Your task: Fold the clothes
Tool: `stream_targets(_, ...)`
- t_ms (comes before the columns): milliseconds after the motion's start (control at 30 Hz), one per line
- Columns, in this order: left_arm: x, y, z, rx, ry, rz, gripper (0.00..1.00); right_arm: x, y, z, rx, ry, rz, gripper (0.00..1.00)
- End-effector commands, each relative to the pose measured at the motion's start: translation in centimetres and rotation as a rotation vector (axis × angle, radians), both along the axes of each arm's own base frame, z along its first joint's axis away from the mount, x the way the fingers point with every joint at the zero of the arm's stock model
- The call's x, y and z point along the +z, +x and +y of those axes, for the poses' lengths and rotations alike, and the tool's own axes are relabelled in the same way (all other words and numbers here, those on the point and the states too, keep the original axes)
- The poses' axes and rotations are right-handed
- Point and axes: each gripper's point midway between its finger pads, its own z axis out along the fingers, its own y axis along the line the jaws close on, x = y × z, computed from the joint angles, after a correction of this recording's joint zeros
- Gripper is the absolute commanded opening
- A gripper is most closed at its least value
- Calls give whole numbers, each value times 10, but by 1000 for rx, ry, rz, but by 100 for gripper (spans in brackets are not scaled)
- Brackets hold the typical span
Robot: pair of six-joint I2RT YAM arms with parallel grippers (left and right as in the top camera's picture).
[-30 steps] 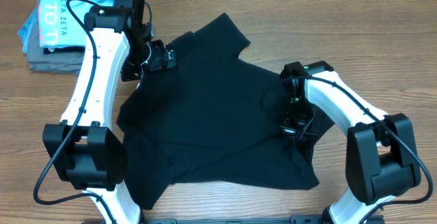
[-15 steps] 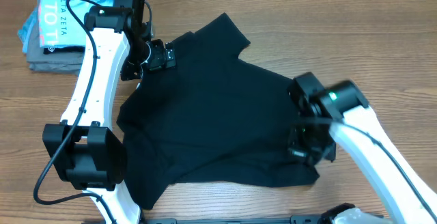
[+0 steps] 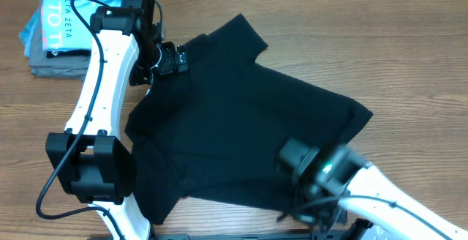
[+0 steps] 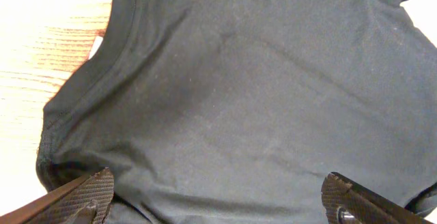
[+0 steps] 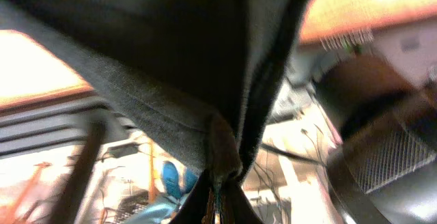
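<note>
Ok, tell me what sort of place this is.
Probably a robotics lab or data-collection bench, not a home: a left arm and right arm stand at a wooden table, a black T-shirt lies spread between them, and the right wrist view shows blurred cables beyond the table edge.

Your arms: white shells, black joints.
A thin black cable (image 3: 42, 189) runs along the left arm (image 3: 102, 72) beside the black T-shirt (image 3: 234, 115); the right arm (image 3: 387, 196), at the T-shirt's hem, carries a green light (image 3: 325, 168).

Black T-shirt (image 4: 259, 94) covers the bench (image 4: 41, 46), bare wood at left; left pincer (image 4: 218, 197) spread wide.
</note>
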Motion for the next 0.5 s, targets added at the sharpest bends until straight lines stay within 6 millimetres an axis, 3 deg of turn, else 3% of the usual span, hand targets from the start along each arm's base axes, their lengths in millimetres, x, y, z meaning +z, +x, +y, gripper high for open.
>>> stream_targets(0,-6,0,2,-18,15,12,100,-11,-38,-11,-171,-160,64,4)
stream_targets(67,-6,0,2,-18,15,12,100,-14,-58,-15,-204,-226,86,4)
stream_targets(133,-6,0,2,-18,15,11,100,-14,-65,-16,-211,-252,71,5)
stream_targets(233,-6,1,2,-18,15,8,100,-16,-67,-11,-218,-242,59,72)
stream_targets(267,-6,1,2,-18,15,5,100,-17,-64,-8,-221,-226,50,78)
stream_targets(467,-6,4,1,-18,10,-5,100,-23,-27,23,-210,-58,-58,86)
